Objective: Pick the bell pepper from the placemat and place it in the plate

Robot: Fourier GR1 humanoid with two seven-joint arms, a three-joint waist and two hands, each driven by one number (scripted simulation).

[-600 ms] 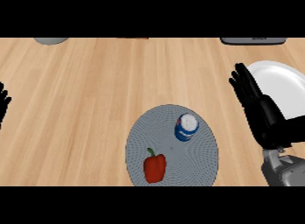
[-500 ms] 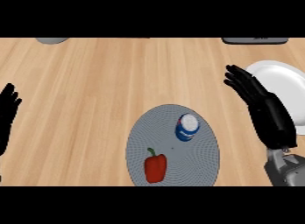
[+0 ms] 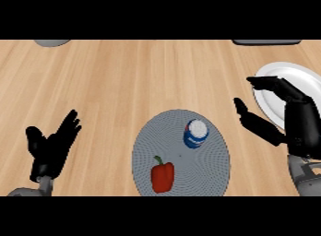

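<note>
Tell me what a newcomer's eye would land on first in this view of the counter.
The red bell pepper stands out most, lying near the lower edge of the round grey placemat with a blue and white can beside it. To the right sits a white plate, with the open right hand partly in front of it. The left hand shows at the lower left, open with fingers up.

Wooden counter [image 3: 122, 78], round grey placemat [image 3: 214, 161], white plate [image 3: 306, 76]
</note>
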